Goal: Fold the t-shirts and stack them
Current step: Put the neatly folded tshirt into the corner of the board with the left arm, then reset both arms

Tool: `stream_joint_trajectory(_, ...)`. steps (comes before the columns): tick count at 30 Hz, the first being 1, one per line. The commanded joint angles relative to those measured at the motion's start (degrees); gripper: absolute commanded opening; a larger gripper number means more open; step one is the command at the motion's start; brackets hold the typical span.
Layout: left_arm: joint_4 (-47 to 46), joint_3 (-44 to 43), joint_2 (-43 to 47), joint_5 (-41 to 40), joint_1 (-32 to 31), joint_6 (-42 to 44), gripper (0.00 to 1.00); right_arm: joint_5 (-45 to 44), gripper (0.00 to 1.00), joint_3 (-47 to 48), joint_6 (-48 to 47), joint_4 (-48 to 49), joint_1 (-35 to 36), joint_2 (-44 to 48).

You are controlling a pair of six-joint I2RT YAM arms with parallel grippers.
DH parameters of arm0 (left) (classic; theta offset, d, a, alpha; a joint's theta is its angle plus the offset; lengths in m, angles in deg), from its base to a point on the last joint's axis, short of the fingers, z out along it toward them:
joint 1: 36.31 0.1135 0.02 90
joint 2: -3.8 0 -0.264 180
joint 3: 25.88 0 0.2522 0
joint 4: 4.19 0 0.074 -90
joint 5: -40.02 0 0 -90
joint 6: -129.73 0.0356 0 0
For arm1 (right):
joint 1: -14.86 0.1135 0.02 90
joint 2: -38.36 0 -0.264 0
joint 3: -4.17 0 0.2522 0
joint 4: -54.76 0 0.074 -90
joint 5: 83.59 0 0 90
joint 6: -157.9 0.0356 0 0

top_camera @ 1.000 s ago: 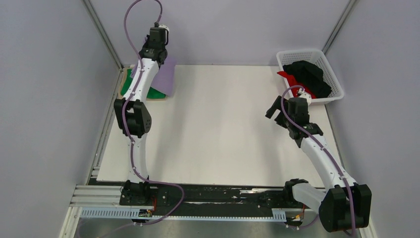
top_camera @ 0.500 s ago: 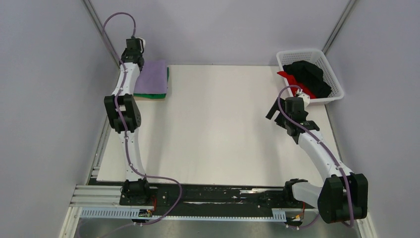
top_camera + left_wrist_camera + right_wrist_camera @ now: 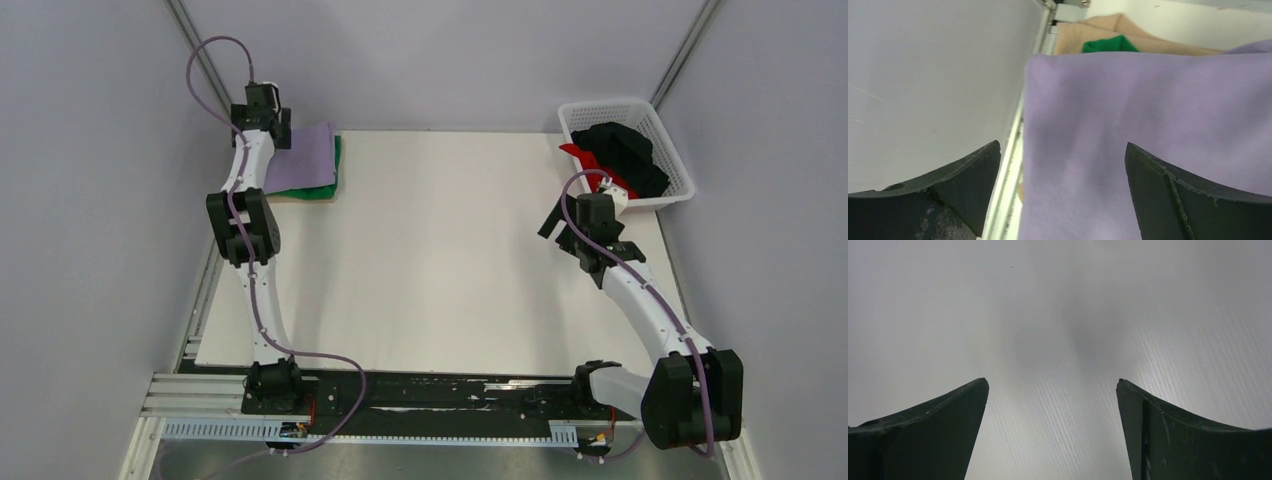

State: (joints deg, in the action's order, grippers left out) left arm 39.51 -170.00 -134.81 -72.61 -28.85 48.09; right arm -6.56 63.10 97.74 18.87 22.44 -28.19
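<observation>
Lilac on green: the lilac t-shirt (image 3: 308, 156) lies folded atop the green t-shirt (image 3: 318, 188), well apart from the white basket (image 3: 603, 104), where the black t-shirt (image 3: 628, 150) and red t-shirt (image 3: 590, 158) wait. We judge this stack placed, so the next move is to fetch a shirt from the basket. Our left gripper (image 3: 1062, 160), arm outstretched, hovers with jaws spread and empty over the lilac edge farthest from the basket. Our right gripper (image 3: 1053, 400), likewise agape, hangs near the basket.

White table (image 3: 440, 260), tan t-shirt far left, basket (image 3: 600, 103) far right
</observation>
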Motion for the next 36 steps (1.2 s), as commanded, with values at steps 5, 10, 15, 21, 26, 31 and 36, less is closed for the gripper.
stream_joint_trajectory(5,-5.2,16.1,20.9,23.6,-0.4,-22.9,1.00,-1.6,1.00,0.8,2.2,0.0,-0.2,4.8)
stream_joint_trajectory(10,-15.7,36.5,36.5,28.9,-4.4,-30.2,1.00,-1.6,1.00,-2.4,3.6,-0.1,-0.3,7.3)
stream_joint_trajectory(15,-19.9,61.9,54.5,22.0,-16.4,-32.0,1.00,-0.2,1.00,-6.8,5.9,0.4,-1.3,9.0)
stream_joint_trajectory(21,-22.7,85.8,72.7,19.2,-25.8,-36.6,1.00,4.9,1.00,-11.9,5.8,3.4,-1.8,10.1)
stream_joint_trajectory(26,-17.3,91.9,81.9,14.5,-27.7,-35.8,1.00,7.3,1.00,-13.2,6.5,4.9,-1.6,10.3)
stream_joint_trajectory(31,-13.5,93.9,88.3,11.2,-27.7,-35.7,1.00,7.8,1.00,-13.4,5.9,6.0,-1.7,11.2)
stream_joint_trajectory(36,-11.8,94.6,91.7,10.4,-27.7,-35.5,1.00,7.3,1.00,-15.0,5.0,7.7,-1.7,13.7)
